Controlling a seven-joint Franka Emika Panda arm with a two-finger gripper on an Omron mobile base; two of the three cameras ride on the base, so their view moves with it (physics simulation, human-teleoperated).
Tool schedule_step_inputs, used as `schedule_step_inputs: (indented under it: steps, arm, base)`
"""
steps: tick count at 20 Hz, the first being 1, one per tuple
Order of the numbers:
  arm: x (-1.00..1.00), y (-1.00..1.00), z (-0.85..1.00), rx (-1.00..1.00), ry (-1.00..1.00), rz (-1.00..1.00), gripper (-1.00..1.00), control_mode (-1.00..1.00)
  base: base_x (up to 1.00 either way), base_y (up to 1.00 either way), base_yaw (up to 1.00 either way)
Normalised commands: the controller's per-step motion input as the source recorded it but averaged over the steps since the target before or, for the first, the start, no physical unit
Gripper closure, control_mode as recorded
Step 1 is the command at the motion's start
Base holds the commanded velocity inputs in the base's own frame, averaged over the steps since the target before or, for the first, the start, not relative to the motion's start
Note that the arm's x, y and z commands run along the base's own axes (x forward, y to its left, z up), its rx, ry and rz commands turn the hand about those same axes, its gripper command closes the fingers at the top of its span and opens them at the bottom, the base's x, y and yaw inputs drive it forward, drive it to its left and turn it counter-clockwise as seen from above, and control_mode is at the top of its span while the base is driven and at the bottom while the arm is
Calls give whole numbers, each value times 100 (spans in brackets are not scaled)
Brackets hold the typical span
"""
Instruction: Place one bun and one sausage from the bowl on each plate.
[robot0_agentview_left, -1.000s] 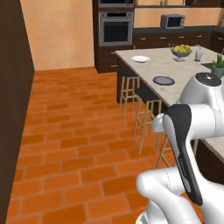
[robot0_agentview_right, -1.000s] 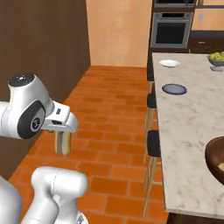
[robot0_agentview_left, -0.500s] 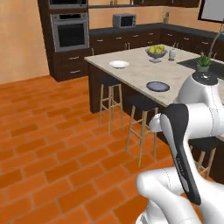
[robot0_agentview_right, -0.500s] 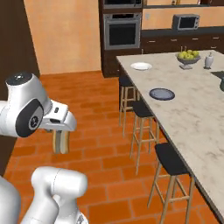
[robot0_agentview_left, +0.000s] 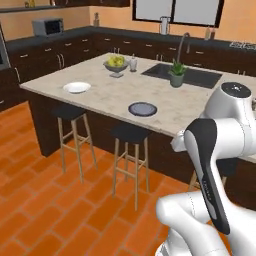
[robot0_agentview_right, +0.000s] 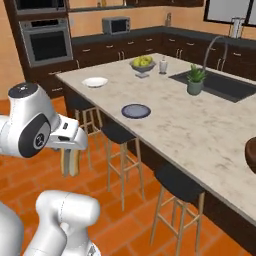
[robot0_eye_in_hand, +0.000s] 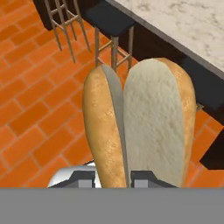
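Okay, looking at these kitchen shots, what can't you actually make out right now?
- Brown bowl: right base view, cut off by the right edge; contents hidden.
- Gripper: hand view, fingertips mostly covered by the bun it holds.
- White plate and blue-grey plate: left base view, look bare, too small to be sure.
- Fruit bowl: right base view, fruit type too small.

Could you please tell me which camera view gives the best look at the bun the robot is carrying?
The hand view: the bun rises large from between the jaws, its split top plain. In the right base view it is a small tan shape hanging under the hand. In the left base view I cannot make it out.
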Motion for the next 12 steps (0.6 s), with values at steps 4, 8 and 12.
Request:
schedule_step_inputs:
  steps: [4, 8, 12]
  arm:
    - [0, 0, 0, 0, 0, 0, 100, 100]
    - [0, 0, 0, 0, 0, 0, 100, 100]
    - [0, 0, 0, 0, 0, 0, 100, 100]
  base:
    - [75, 77, -68]
    - [81, 80, -66]
    - [78, 81, -66]
